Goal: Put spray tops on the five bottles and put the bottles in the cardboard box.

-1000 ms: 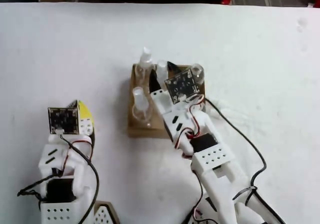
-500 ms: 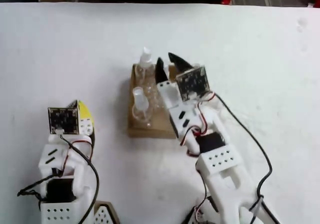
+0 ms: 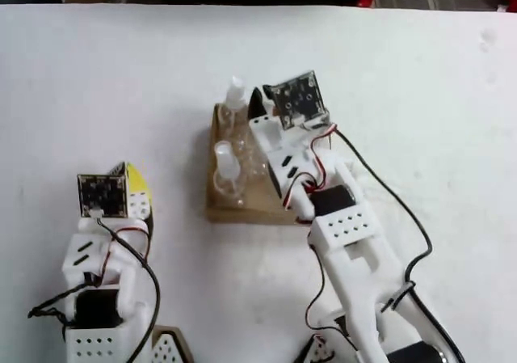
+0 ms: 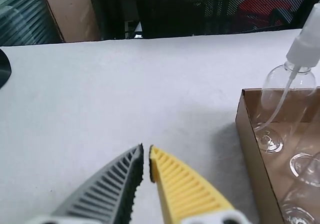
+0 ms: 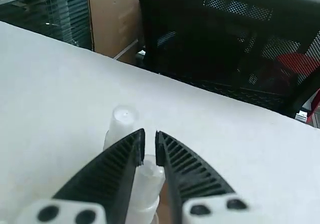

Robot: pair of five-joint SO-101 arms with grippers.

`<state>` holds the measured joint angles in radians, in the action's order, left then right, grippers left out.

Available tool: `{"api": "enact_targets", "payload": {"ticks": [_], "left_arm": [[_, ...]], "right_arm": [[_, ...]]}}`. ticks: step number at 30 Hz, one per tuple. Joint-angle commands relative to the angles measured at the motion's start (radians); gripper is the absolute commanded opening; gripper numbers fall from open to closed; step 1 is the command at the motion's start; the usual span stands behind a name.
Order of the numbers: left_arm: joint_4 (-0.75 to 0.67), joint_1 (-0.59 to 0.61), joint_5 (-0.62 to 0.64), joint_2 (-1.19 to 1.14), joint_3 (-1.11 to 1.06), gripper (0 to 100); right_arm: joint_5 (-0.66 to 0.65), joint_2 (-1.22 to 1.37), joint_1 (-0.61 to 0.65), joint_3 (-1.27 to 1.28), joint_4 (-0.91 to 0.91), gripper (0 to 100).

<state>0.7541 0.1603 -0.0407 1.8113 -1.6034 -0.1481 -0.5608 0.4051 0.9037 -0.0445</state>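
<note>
High view: cardboard box (image 3: 242, 210) mid-table with capped bottles (image 3: 227, 169) standing inside. The arm hides part of it, so a count of five can't be confirmed. Right gripper (image 3: 259, 103) sits over the box's far edge, just beside the rear bottle (image 3: 235, 103). Left gripper (image 3: 129, 174) is parked well apart from the box.

Left wrist view: left gripper (image 4: 146, 159) clenched, empty, over bare table (image 4: 100, 94).

Right wrist view: right gripper (image 5: 150, 143) tips nearly together, gripping nothing (the white spray top (image 5: 146, 176) seen through the gap lies beyond them).

Risk: fingers are close among light, crowded bottles. A sideways swing could snag a nozzle, topple a bottle or drag the box.
</note>
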Motion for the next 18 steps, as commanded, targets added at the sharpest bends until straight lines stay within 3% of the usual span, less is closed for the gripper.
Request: {"api": "enact_targets", "payload": {"ticks": [1,10,14,18], "left_arm": [[-0.026,-0.004,-0.014,0.01,0.006,2],[-0.025,-0.004,-0.014,0.01,0.006,2],[-0.025,-0.005,-0.014,0.01,0.006,2],[-0.032,-0.005,-0.014,0.01,-0.003,2]], "right_arm": [[0.008,-0.077,-0.004,0.017,-0.004,1.5],[0.008,-0.171,-0.053,-0.015,-0.038,1.5],[0.009,-0.332,-0.179,-0.172,-0.294,1.5],[0.002,-0.331,-0.337,-0.354,-0.541,1.5]]}}
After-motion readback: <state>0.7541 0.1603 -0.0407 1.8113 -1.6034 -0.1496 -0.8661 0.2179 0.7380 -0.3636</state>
